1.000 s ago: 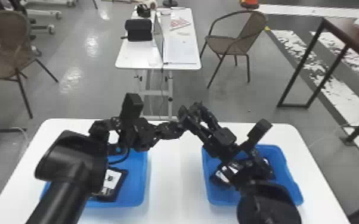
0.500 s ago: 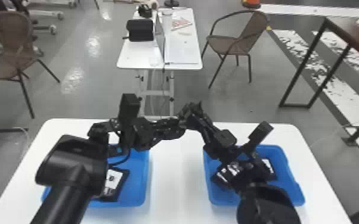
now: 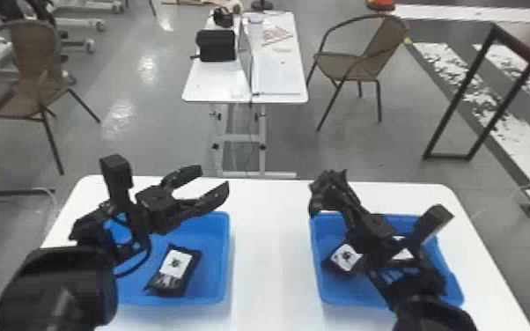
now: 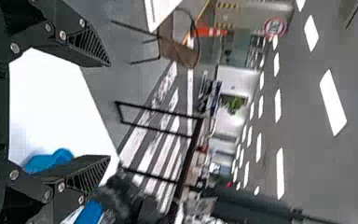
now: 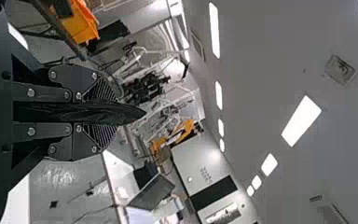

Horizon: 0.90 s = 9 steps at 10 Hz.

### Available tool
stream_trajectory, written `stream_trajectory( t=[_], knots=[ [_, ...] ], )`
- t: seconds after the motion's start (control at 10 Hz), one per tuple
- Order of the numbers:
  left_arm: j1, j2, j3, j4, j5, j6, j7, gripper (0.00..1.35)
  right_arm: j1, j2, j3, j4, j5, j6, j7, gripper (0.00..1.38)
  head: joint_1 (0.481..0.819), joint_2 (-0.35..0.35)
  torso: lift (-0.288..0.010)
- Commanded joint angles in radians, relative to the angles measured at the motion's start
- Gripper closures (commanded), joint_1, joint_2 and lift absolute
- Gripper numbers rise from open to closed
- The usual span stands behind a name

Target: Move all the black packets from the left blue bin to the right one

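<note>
My left gripper (image 3: 215, 182) stands open and holds nothing, above the back of the left blue bin (image 3: 223, 264). In that bin lies one black packet (image 3: 175, 268) with a white label. Over the back left edge of the right blue bin (image 3: 317, 255) is my right gripper (image 3: 328, 189). Black packets (image 3: 345, 259) with white labels lie in the right bin, partly hidden under the right arm. In the left wrist view, the gripper (image 4: 107, 112) has its fingers wide apart. The right wrist view has the gripper (image 5: 105, 113) closed on a black packet (image 5: 74, 113).
Both bins stand on a white table (image 3: 262, 264), with a strip of tabletop between them. Behind it are a second white table (image 3: 277, 83) with a black case (image 3: 216, 45) and a brown chair (image 3: 347, 64).
The left gripper has opened and drawn away to the left from the right gripper. The right gripper has shifted slightly right, with the black packet in it.
</note>
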<state>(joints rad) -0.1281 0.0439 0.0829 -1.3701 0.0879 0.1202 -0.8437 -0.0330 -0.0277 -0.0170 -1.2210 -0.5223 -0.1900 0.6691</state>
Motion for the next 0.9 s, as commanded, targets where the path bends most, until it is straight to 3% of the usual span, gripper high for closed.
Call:
stream_trajectory(
  t=[0.0,0.3,0.4,0.5,0.6,0.8],
  knots=[
    [0.091,0.011,0.066,-0.086,0.131,0.019,0.055,0.00,0.031,-0.023,-0.046,0.040,-0.001,0.006,-0.006,1.28,0.695,-0.031,0.000],
    [0.168,-0.003,0.176,-0.112,0.227,0.026,0.086,0.01,-0.013,-0.052,-0.087,0.227,0.010,0.007,-0.006,1.24,0.695,-0.010,0.000],
    [0.163,-0.012,0.192,-0.115,0.234,0.050,0.095,0.17,-0.044,-0.052,-0.135,0.288,0.061,0.006,-0.008,0.92,0.695,-0.001,0.000],
    [0.154,-0.015,0.201,-0.119,0.220,0.088,0.097,0.26,-0.070,-0.049,-0.178,0.330,0.097,-0.014,-0.019,0.37,0.695,-0.002,0.000],
    [0.151,-0.015,0.199,-0.122,0.222,0.156,0.101,0.30,-0.067,-0.049,-0.190,0.314,0.082,-0.049,-0.048,0.03,0.695,-0.017,0.000],
    [0.169,-0.029,0.198,-0.155,0.204,0.276,0.164,0.30,-0.021,-0.031,-0.190,0.209,-0.005,-0.097,-0.080,0.18,0.695,-0.049,0.000]
  ],
)
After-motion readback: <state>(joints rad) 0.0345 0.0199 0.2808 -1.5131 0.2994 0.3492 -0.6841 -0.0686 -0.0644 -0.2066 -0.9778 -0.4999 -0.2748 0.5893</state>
